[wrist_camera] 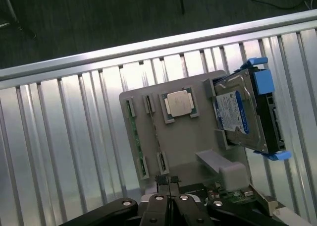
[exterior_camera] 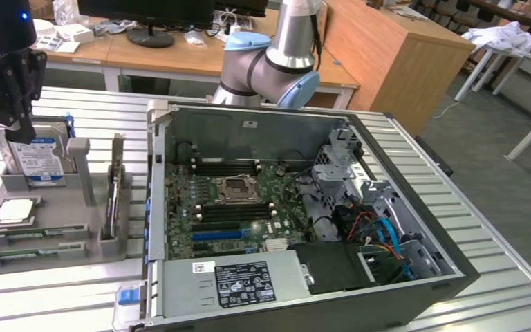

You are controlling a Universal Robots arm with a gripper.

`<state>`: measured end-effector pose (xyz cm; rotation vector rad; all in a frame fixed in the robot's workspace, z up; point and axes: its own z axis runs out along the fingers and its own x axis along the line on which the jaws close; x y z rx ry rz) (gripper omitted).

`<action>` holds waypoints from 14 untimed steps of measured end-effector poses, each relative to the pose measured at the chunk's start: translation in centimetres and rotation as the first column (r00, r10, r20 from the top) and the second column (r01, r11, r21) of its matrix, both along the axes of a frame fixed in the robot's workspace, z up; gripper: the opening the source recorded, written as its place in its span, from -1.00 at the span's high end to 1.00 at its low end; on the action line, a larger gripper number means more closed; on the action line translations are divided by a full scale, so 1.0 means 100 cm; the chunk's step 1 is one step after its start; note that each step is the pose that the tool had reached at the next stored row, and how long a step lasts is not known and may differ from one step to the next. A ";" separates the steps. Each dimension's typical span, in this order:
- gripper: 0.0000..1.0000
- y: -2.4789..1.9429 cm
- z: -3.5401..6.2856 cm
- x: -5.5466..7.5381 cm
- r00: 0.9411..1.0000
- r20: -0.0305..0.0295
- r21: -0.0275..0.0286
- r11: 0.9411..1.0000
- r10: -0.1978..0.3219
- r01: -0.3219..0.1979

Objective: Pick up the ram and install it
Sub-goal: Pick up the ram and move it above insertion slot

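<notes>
Overall: bench scene with one arm [exterior_camera: 270, 66], a parts tray and an open computer case; the ram sits in the tray, not in the case.
Gripper [exterior_camera: 23, 133]: jaws pressed together, fingertips meeting, nothing visible between them in the wrist view [wrist_camera: 168, 185].
Gripper position: raised above the tray at the exterior view's left, over the end that carries the ram sticks; no contact with any part can be seen.
Ram [wrist_camera: 149, 105]: thin green stick lying on edge in a narrow slot of the tray, just beside the processor recess; a second like stick [wrist_camera: 131, 109] lies in the next slot, parallel to it.
Ram, exterior view [exterior_camera: 21, 237]: seen as a green strip along the tray's near edge, well apart from the case.
Tray [exterior_camera: 58, 221]: grey moulded fixture resting on the table, to the exterior view's left of the case.
Processor chip [wrist_camera: 179, 104]: square, silver, flat in its recess.
Hard drive [exterior_camera: 36, 158]: silver with a blue label, standing upright in the tray with blue rails on its sides.
Computer case [exterior_camera: 422, 207]: lying on its side, cover off, motherboard [exterior_camera: 233, 200] exposed.
Table [exterior_camera: 487, 311]: slatted metal top bearing the tray and the case.
</notes>
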<state>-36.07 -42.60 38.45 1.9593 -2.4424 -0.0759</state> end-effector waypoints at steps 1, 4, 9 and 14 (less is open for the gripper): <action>0.79 0.0000 -0.0001 0.000 1.000 0.000 0.000 1.000 0.005 -0.005; 0.79 0.0000 0.0000 0.000 1.000 0.000 0.000 1.000 0.022 -0.022; 0.79 0.0000 -0.0005 0.000 1.000 0.000 0.000 1.000 0.022 -0.022; 0.79 0.0000 -0.0006 0.000 1.000 0.000 0.000 1.000 0.022 -0.022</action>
